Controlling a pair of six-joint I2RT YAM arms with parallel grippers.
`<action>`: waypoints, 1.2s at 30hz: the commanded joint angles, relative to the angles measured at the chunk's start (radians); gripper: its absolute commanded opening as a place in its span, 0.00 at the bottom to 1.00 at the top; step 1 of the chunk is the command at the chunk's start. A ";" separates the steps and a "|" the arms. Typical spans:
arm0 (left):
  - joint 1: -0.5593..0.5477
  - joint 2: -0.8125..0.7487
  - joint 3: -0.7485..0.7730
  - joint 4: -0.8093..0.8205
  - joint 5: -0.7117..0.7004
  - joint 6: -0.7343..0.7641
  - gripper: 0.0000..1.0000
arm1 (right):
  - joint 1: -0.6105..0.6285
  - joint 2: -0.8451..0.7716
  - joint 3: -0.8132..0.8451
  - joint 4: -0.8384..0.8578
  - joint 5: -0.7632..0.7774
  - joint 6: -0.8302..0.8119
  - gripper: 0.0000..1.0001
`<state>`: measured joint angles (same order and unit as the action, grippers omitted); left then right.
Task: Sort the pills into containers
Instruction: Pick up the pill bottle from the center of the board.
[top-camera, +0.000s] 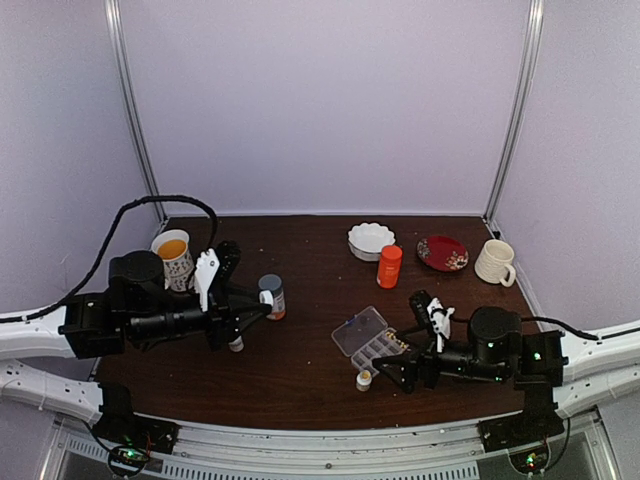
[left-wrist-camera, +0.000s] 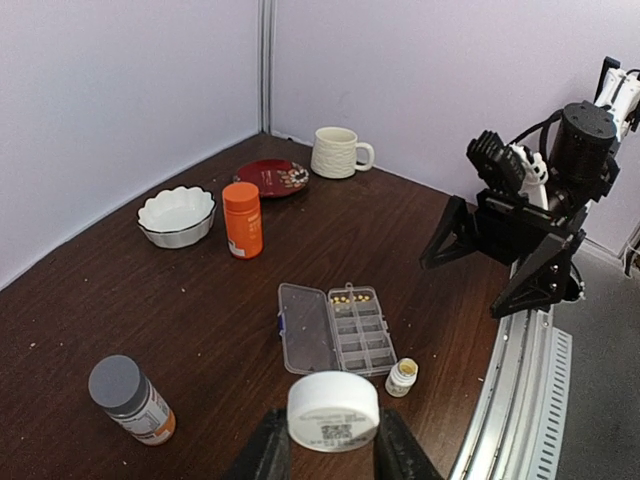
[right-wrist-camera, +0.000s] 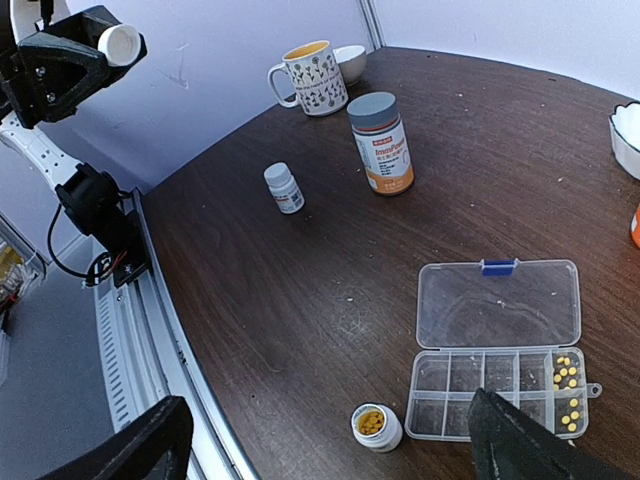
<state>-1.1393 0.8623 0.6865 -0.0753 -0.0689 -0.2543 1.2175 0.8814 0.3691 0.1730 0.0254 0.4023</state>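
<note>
Left tool (left-wrist-camera: 333, 447) grips white round item (left-wrist-camera: 333, 408); right tool (right-wrist-camera: 330, 450) gapes by pill box (right-wrist-camera: 497, 305) at table (right-wrist-camera: 300, 290) edge.

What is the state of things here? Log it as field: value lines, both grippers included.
left gripper: shut on a white round item, bottle or cap unclear
right gripper: open, empty
pill box: lid open, lying flat
pills: pale yellow, in two end cells; other cells look empty
open small bottle: upright beside the box, yellow pills inside
grey-capped bottle: upright, closed
</note>
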 joint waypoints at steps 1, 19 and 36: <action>0.005 0.011 0.046 0.000 -0.009 -0.045 0.30 | -0.002 -0.028 -0.081 0.072 0.022 -0.071 0.98; 0.005 0.030 0.055 -0.025 0.002 -0.062 0.31 | 0.058 0.229 -0.206 0.343 0.016 -0.221 0.67; 0.005 0.015 0.033 -0.024 0.008 -0.074 0.31 | 0.062 0.516 -0.209 0.581 0.061 -0.260 0.52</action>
<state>-1.1393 0.8913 0.7158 -0.1364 -0.0662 -0.3214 1.2739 1.3289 0.1596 0.6613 0.0731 0.1627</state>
